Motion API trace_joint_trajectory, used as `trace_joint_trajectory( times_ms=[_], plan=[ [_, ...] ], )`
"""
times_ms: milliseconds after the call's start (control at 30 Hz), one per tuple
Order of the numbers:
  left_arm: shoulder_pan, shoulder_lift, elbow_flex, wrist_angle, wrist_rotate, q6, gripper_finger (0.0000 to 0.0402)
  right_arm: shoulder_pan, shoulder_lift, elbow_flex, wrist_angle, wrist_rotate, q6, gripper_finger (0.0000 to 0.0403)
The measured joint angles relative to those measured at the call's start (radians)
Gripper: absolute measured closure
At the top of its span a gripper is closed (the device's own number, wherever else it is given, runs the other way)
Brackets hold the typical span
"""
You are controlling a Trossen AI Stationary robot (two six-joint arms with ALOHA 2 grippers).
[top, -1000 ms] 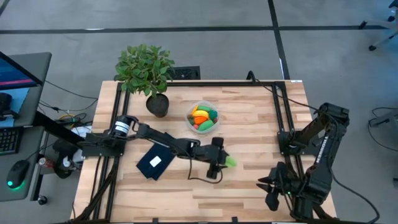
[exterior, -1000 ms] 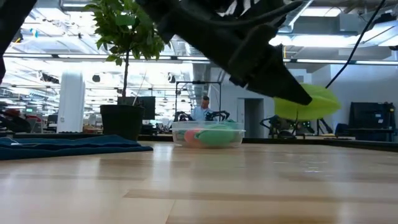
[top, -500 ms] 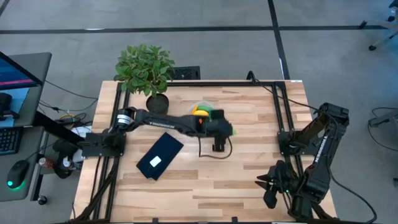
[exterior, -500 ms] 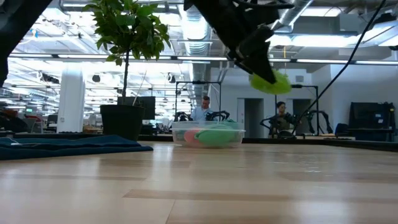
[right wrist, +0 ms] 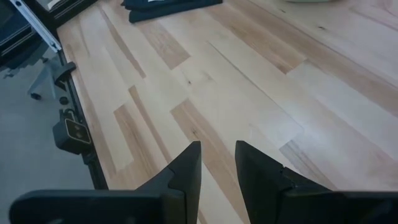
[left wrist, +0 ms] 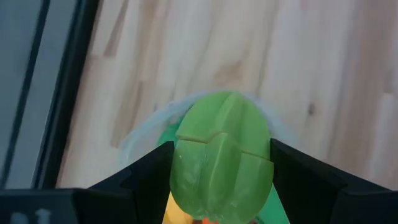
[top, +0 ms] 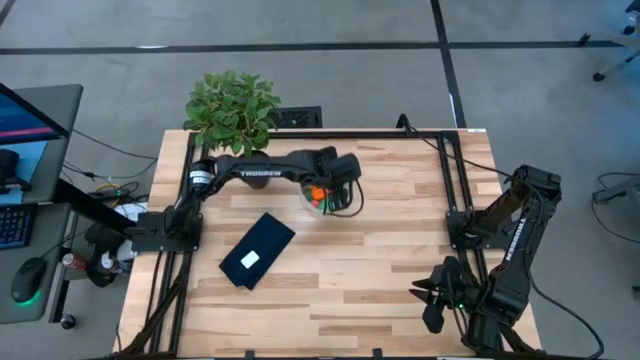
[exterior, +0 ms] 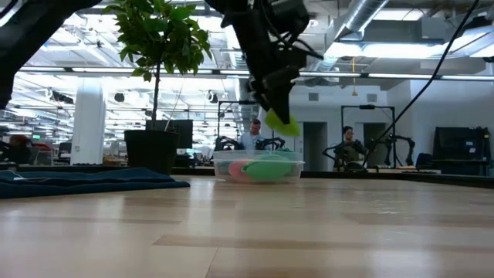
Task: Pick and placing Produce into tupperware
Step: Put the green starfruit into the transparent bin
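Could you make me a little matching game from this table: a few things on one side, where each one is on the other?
Things:
1. green toy piece
2. tupperware
3. potted plant
4. right hand

Places:
A. at the table's far left corner
B. up over bare wood, holding nothing
C. gripped in the left hand
D. on the table under the left hand, toy produce inside

Pairs: 1-C, 2-D, 3-A, 4-B

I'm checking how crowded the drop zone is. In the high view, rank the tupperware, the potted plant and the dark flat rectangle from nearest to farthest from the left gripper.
From the left gripper, shut on a green piece:
1. Tupperware: directly beneath it, at the table's far middle.
2. Potted plant: at the far left corner.
3. Dark flat rectangle: nearer the front, left of centre.
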Motion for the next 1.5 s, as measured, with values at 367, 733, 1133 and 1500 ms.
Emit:
trace_joint_trajectory(
  times_ms=[367,733,1133,1500],
  plan=[
    [0.069,0.000,-0.004,-0.083,-0.039,-0.113,0.0164,0.000,0.000,0.000,-0.001,-0.004,-0.002,0.0310],
    [0.104,0.000,-0.008,-0.169,-0.097,-0.172,0.0164,0.000,0.000,0.000,-0.023,-0.004,-0.002,0.0310],
    [0.112,0.001,-0.061,-0.107,-0.041,-0.174,0.0164,0.000,0.000,0.000,-0.030,0.000,-0.002,0.0310],
    [0.111,0.002,-0.122,-0.070,-0.036,-0.238,0.0164,0.000,0.000,0.000,-0.030,0.000,-0.002,0.0310]
  ],
)
